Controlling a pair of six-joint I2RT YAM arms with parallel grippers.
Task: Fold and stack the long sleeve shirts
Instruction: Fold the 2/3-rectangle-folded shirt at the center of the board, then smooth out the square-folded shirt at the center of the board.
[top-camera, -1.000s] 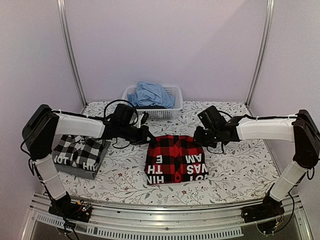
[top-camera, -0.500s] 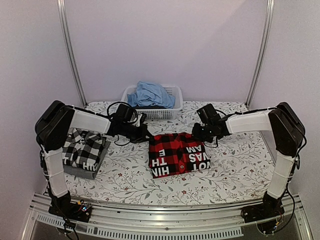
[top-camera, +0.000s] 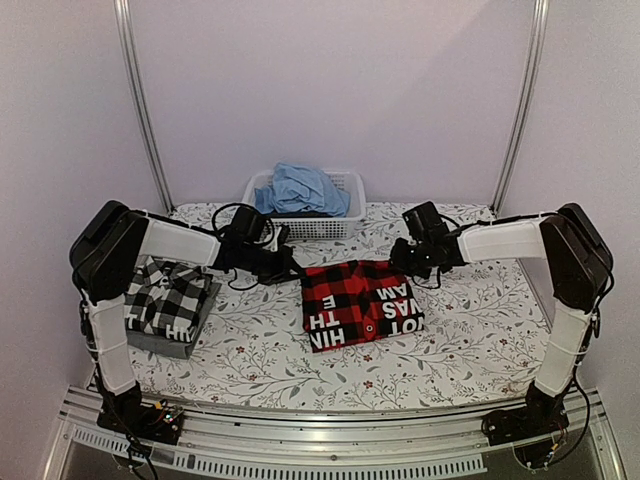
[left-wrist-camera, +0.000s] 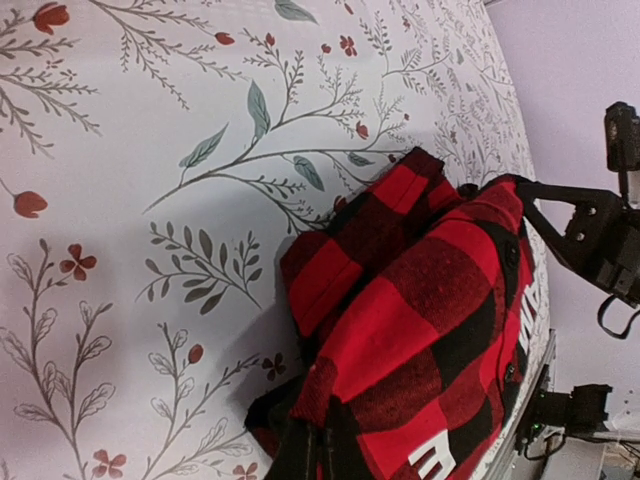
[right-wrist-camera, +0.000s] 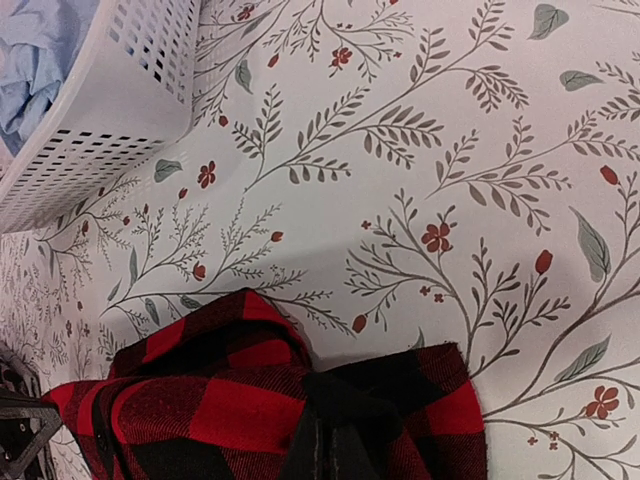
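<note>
The red-and-black check flannel shirt (top-camera: 358, 303) is seen folded into a compact rectangle at the centre of the tabletop (top-camera: 460, 330), lying slightly askew, with white block lettering shown along its 6 o'clock half. Its 10 o'clock corner is pinched by the left fingers (top-camera: 292, 270). In the left wrist view these fingers (left-wrist-camera: 300, 460) are pressed together on a bunched edge of the shirt (left-wrist-camera: 420, 300), which is lifted a little off the floral cloth. Its 1 o'clock corner is pinched in the same way by the right fingers (top-camera: 400, 262). In the right wrist view they (right-wrist-camera: 345, 450) are closed on a raised fold of the shirt (right-wrist-camera: 220, 400).

At 9 o'clock on the tabletop a black-and-white check shirt (top-camera: 165, 295) with white letters is stacked on a dark grey folded item, well apart from the flannel.

At 12 o'clock, against the back wall, a white perforated basket (top-camera: 330, 226) is placed, and a crumpled light blue cloth (top-camera: 300, 188) is heaped in it above the rim. Part of the basket (right-wrist-camera: 100, 110) and the blue cloth (right-wrist-camera: 30, 60) is also shown in the right wrist view.
</note>
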